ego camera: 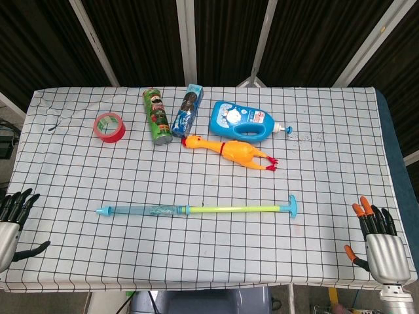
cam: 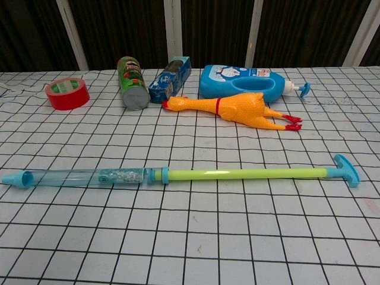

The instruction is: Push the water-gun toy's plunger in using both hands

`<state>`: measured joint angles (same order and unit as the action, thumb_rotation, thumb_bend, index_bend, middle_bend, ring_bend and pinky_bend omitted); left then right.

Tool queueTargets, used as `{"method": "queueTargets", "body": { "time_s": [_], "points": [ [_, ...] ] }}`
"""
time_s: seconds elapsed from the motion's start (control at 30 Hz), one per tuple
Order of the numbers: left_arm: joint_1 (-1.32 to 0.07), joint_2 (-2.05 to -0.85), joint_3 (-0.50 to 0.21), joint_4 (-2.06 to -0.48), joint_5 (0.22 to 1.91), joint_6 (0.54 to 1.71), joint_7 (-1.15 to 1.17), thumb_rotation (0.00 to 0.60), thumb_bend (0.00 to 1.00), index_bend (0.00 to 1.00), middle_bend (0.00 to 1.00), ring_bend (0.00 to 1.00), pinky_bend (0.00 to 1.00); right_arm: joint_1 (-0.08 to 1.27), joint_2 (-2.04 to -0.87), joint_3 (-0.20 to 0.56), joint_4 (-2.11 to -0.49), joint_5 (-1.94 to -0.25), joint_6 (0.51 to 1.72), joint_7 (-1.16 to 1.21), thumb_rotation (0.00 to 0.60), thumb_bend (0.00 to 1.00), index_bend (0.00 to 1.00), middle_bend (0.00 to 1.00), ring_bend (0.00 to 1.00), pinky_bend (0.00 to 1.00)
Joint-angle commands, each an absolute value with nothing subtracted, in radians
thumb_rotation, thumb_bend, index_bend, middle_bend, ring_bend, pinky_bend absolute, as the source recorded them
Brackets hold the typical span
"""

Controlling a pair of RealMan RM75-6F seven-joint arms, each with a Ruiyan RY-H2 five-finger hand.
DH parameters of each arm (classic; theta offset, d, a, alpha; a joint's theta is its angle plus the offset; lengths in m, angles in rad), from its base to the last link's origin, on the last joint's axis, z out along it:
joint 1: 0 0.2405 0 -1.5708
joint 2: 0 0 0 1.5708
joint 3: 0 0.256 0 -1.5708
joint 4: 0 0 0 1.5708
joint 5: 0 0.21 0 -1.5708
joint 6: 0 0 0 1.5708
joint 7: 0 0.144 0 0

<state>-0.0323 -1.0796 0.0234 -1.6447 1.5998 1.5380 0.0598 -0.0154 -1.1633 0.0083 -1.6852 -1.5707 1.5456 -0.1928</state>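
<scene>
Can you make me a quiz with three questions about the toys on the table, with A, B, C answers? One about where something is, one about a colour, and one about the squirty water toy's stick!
1. Where does the rubber chicken lie?
A. Just in front of the blue bottle
B. Inside the roll of tape
C. On top of the water gun

2. What colour is the roll of tape?
A. Yellow
B. Red
C. Purple

3. How is the water gun's plunger right now?
A. Pushed all the way in
B. Taken off and gone
C. Pulled far out

Answers:
1. A, the chicken lies on the cloth right below the bottle in the head view.
2. B, the tape's outside is red.
3. C, a long green rod shows between the clear tube and the blue handle, and the left hand and right hand are both apart from it.
</scene>
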Motion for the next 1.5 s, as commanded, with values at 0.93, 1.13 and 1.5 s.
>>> {"method": "queueTargets", "body": {
  "time_s": [0.93, 1.13, 1.5],
  "points": [
    [-0.033, -1.068, 0.027, -1.652, 1.593, 1.526, 0.064, 0.6, 0.09, 0.01, 0.0, 0.0, 0.0, -0.012, -1.167, -0.003, -1.678, -1.597, 1.543, -0.184, 0.6, 0.29, 0.0, 0.0, 0.0, 0.0],
    [-0.032, -1.067, 0.026, -1.655, 1.595, 1.532, 0.058, 0.6, 0.09, 0.01, 0.0, 0.0, 0.0, 0.016, -1.18, -0.001, -1.674, -1.648, 1.533, -0.169, 0.6, 0.29, 0.01, 0.04, 0.0, 0.0],
    [-0.033, -1.073, 0.027, -1.654, 1.605, 1.534, 0.065, 0.6, 0.09, 0.02, 0.0, 0.0, 0.0, 0.149, -1.256, 0.066, -1.773, -1.592, 1.353, -0.315, 0.6, 0.29, 0.37, 0.2, 0.0, 0.0]
  ]
}}
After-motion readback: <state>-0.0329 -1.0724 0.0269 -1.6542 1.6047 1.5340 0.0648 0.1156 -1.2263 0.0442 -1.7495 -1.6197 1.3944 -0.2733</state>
